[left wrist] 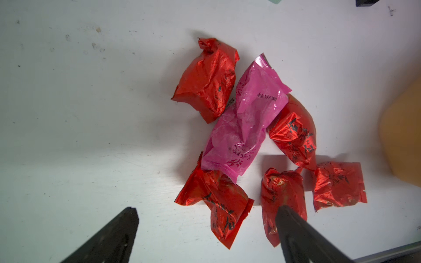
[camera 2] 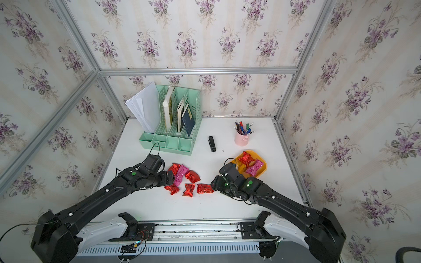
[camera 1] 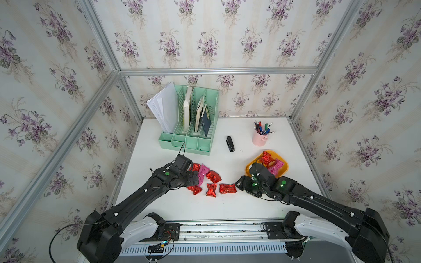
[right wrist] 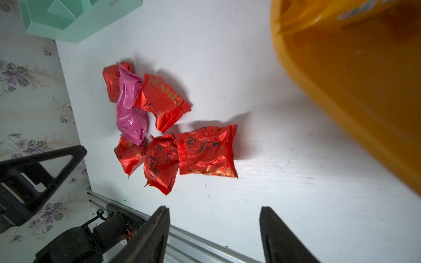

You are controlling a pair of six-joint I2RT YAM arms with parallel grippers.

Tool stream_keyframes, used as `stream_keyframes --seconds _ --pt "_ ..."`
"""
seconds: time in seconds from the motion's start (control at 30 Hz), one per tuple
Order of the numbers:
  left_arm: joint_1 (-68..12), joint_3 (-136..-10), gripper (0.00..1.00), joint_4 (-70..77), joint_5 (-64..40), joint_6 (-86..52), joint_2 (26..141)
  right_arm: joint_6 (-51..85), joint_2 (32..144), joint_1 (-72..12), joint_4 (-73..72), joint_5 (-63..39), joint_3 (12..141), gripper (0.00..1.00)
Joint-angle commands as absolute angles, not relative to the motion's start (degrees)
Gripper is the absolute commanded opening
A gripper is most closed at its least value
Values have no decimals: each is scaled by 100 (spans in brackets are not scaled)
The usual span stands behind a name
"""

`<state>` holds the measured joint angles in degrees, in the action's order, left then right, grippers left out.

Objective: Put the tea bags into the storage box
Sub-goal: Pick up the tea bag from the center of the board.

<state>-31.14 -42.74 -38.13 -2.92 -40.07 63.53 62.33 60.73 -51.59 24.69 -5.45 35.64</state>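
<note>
Tea bags, pink one lengthwise front-to-back

Dark print on the tea bags cannot be read.

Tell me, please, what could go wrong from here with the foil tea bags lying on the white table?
1. The pink foil packet lies over red foil packets, so the open left gripper might lift two or drag neighbours.
2. The open right gripper faces the same cluster; the two grippers could collide.
3. It hangs beside the rim of the shallow yellow-orange plastic tray and could nudge it.
</note>
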Motion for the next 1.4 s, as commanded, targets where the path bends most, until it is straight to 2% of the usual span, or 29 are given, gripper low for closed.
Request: stream_keyframes --seconds 0.0,0.17,0.43,0.77,0.87,0.93,1.13,1.37 --pt "-3111 -4320 99 -3987 -410 -3884 6323 6819 6555 -5661 1978 -562 3539 70" --pt "-3111 -4205 99 -4069 -422 -3940 6117 6759 7370 -5880 1504 -765 3650 73" --pt "-3111 -4188 99 -4279 -326 -4015 5817 6478 8268 -5823 1463 -207 4078 77" --pt "-3111 -3964 99 -4440 -193 -4287 5320 6318 8611 -5285 1266 -16 4281 77" --pt "-3111 -3938 99 -4465 -185 -4348 5259 6158 8755 -5291 1332 -70 4465 75" --pt "-3111 -3912 99 -4470 -171 -4398 5210 6102 8829 -5288 1363 -88 4502 67" --pt "-3111 -3824 99 -4517 -97 -4526 5007 6057 8909 -5250 1327 -83 4481 34" --pt "-3111 -3745 99 -4533 -35 -4570 4903 5783 8895 -5091 1588 -126 4690 12"
